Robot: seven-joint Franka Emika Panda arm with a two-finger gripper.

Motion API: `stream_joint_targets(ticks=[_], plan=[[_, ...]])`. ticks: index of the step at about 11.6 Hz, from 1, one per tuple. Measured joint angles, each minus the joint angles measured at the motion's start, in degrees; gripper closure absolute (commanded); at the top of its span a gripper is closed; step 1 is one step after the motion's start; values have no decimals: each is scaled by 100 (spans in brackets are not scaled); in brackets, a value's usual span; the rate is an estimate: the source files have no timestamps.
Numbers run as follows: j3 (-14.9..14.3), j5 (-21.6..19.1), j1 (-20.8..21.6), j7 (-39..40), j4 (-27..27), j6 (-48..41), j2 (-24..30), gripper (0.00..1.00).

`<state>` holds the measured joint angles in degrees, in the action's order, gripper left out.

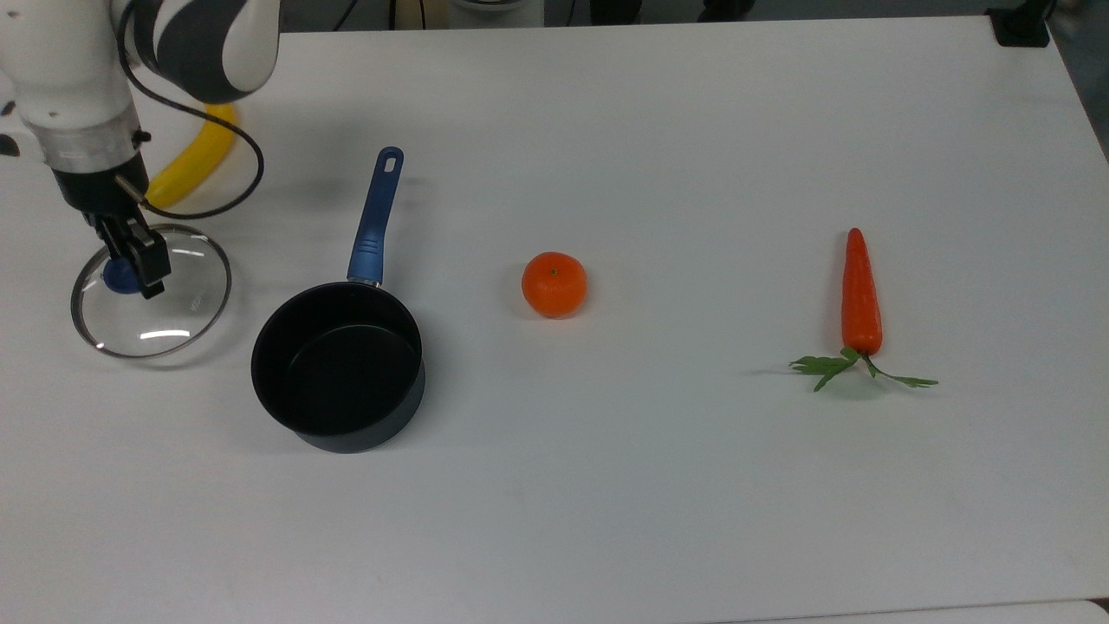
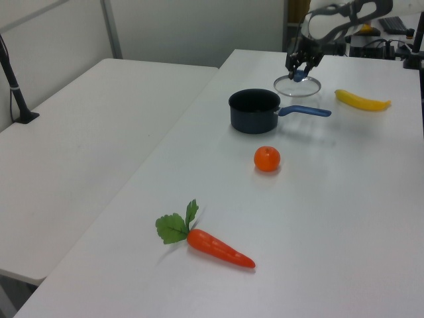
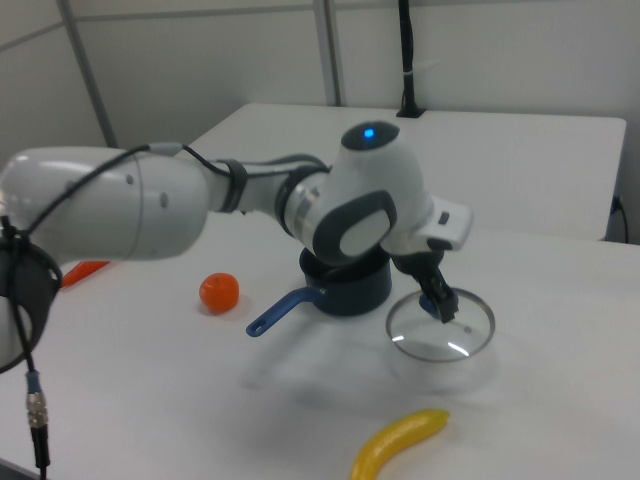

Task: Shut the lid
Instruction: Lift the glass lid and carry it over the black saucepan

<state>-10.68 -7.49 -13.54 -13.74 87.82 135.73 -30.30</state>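
Glass lid (image 1: 152,295) | blue knob pinched by gripper (image 1: 130,264) | beside saucepan (image 1: 338,368)

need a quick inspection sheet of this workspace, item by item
surface: white table, bare between the items.
job's things: glass lid held by its blue knob, apart from the open black saucepan; the right view suggests it hangs just above the table.
clutter: orange, carrot, banana.
grippers: tool shut on the knob.
cables: black cable loops from the arm's wrist; another hangs at the right view's left edge.
surroundings: second white table on the left view's left, wall panels behind.
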Motion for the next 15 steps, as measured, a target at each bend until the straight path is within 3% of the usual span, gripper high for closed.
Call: stream_joint_targets(ticks=[3, 6, 10, 15], plan=[[1, -1, 3, -61, -113, -589, 457, 48], [45, -1, 130, -325, -316, -719, 530, 48], [66, -1, 758, -481, -739, -1248, 531, 46], [70, 179, 1377, -512, -774, -1318, 489, 45]])
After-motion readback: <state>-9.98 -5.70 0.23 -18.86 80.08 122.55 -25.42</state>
